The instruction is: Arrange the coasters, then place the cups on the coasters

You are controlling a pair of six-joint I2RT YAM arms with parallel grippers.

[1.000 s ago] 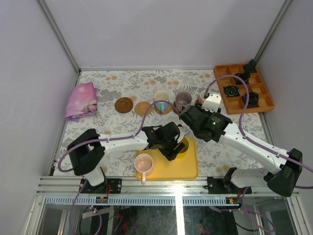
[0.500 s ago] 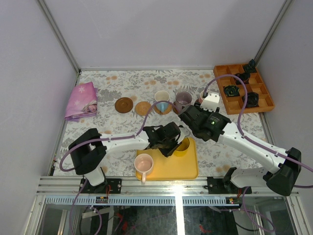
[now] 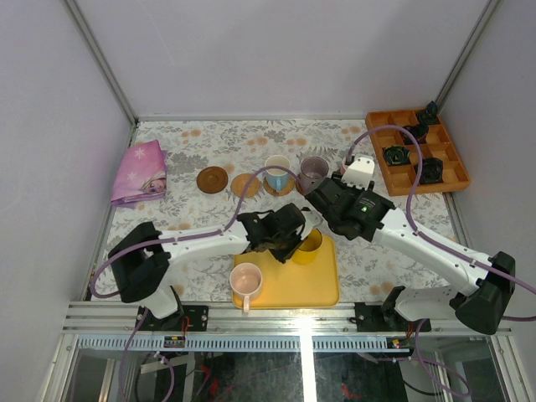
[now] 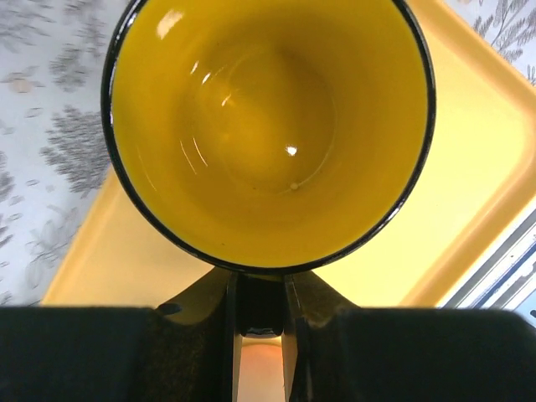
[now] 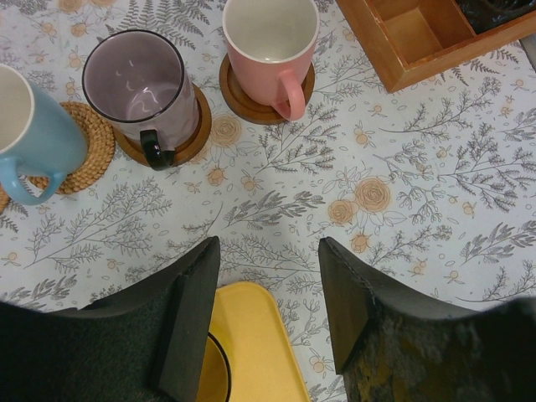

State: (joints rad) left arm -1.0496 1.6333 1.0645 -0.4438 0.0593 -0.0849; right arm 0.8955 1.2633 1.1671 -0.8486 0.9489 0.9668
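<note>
No text, label, brand mark, number or sign can be read on anything in any of the views.

Three cups (image 3: 277,172) sit on coasters (image 5: 94,155) behind the tray (image 3: 322,289), two bare coasters (image 3: 213,178) left of them.

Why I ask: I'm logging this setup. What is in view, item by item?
flat yellow tray: one, near edge
thin round coasters: five, two tan woven, three dark brown, row mid-table; three occupied
light blue mug, purple-grey mug, pink mug: one each, on coasters
cream-pink mug: one, on tray
yellow mug: one, tray's far edge
orange compartment box: one, far right, holding black objects
folded pink cloth: one, far left
left gripper: shut on yellow mug's handle
right gripper: open, empty
</note>
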